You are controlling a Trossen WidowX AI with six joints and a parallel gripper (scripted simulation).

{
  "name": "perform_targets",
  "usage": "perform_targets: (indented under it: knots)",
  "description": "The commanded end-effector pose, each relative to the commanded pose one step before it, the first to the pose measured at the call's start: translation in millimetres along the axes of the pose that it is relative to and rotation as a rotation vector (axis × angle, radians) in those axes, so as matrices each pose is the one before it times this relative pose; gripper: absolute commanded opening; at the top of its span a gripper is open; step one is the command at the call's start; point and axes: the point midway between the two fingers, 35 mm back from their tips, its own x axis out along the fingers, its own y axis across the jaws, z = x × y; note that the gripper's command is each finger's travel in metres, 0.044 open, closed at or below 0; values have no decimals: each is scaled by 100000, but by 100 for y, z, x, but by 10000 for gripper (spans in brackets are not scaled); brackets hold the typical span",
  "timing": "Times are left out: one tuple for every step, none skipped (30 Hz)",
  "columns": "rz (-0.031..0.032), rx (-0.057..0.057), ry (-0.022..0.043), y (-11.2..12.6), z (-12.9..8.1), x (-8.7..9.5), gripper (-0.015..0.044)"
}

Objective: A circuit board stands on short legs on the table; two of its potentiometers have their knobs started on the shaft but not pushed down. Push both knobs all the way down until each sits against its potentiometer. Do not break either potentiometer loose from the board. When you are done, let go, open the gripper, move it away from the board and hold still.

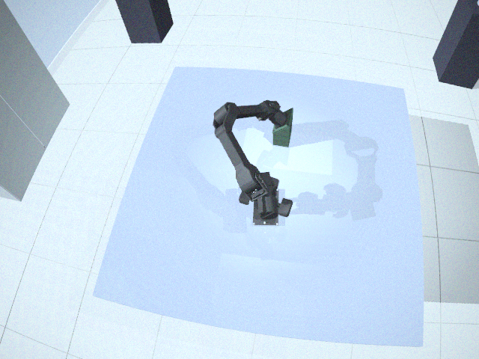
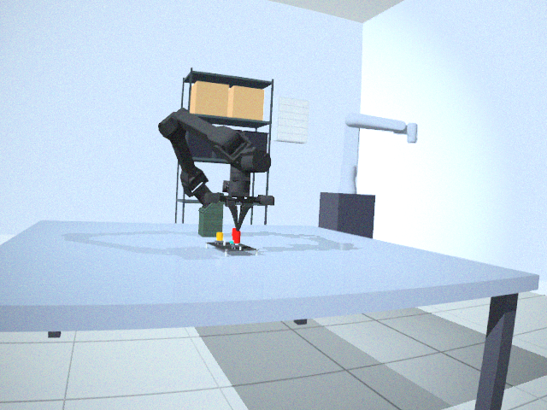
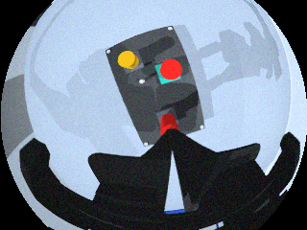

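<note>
The dark circuit board stands on short legs on the table. A red knob stands tall on its shaft at the board's near end. A second red knob sits on a teal potentiometer in the middle, and a yellow knob is at the far left corner. My gripper is shut with nothing between the fingers. It points straight down, and its closed tips touch the top of the near red knob.
A green block stands on the table behind the board, by the arm's base. Off the table are a shelf with cardboard boxes, a dark cabinet and a white arm.
</note>
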Motion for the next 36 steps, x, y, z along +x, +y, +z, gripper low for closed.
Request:
perform_targets:
  knots:
    - [149,1295,-910,136,-109,28,0]
    - [-7,0,-1,-2,-1,-156,0]
    - [-6,0,-1,-1,0,-159,0]
    - [-6,0,-1,-1,0,-162,0]
    - [-5,0,-2,-1,1,-166,0]
    - [-4,0,-1,0,1,-150,0]
    - [-4,0,-1,0,2,-148,0]
    - [-3,0,-1,0,2,-148,0]
    - [-2,0,-1,1,3,-148,0]
    - [-2,0,-2,1,4,-149,0]
    - [-1,0,-2,1,4,-149,0]
    - [0,0,-1,1,4,-116,0]
    - [524,-478,-237,64,99,567,26]
    - [0,0,0,0,0,0,53]
    - [0,0,0,0,0,0,79]
    - [0,0,0,0,0,0,105]
    - [0,0,0,0,0,0,131]
    - [0,0,0,0,0,0,157]
    - [0,0,0,0,0,0,184]
    - [0,0,0,0,0,0,210]
    - [-34,-6,0,5,159,-74,236]
    - [-98,-17,-2,17,482,-216,263]
    - [-152,-28,-7,39,815,-342,289]
    - [-171,-34,-14,67,1043,-397,315]
    - [-148,-32,-20,87,1067,-362,341]
    - [-125,-29,-25,107,1086,-325,368]
    - [-102,-26,-30,128,1104,-287,394]
    - [-79,-23,-33,148,1119,-248,420]
    - [-55,-20,-36,168,1129,-208,440]
    - [-32,-16,-38,189,1145,-169,440]
    - [-8,-12,-39,210,1156,-129,440]
    - [15,-7,-40,230,1164,-88,440]
    - [39,-3,-39,250,1170,-47,440]
    - [62,2,-38,269,1174,-5,440]
    - [86,8,-36,289,1177,36,440]
    - [108,14,-33,306,1174,78,440]
